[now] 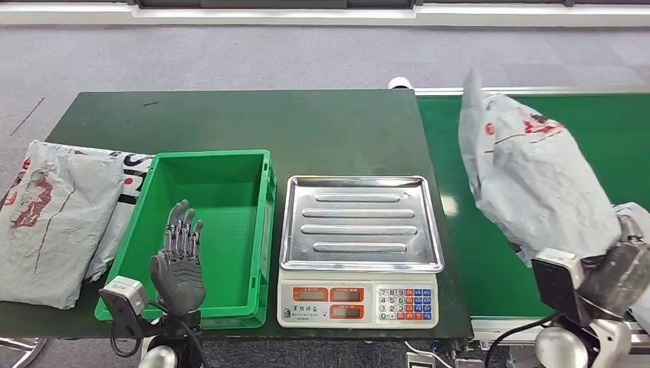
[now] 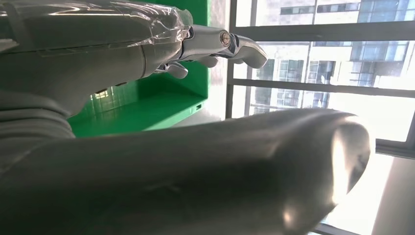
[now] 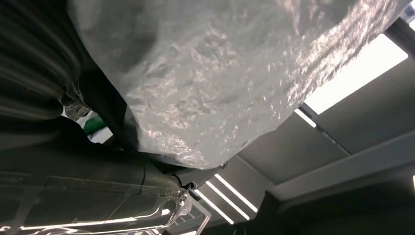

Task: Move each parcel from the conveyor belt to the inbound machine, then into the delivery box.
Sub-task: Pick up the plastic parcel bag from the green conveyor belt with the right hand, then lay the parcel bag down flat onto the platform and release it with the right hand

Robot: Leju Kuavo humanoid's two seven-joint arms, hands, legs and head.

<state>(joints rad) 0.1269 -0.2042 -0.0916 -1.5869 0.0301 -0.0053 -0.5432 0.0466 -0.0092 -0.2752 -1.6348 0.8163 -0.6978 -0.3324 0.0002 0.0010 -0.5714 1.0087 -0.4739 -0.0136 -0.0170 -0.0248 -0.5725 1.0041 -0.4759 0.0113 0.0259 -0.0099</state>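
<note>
Over conveyor belt (image 1: 598, 130), right hand (image 1: 625, 272) grips grey parcel (image 1: 529, 176) from below, parcel lifted and tilted, clear of belt surface. Left hand (image 1: 180, 261) above green crate (image 1: 211, 222), fingers straight and apart, holding nothing. Scale (image 1: 360, 249) with bare steel tray sits on table (image 1: 306, 126) between crate and belt. Two more grey parcels (image 1: 54, 218) lie left of crate, touching it.

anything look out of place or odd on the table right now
One thing: two grey plastic mailer parcels lie on the dark green table left of the green plastic crate, one against its outer side, not inside it. The crate looks empty. The right hand holds another grey parcel above the belt.
</note>
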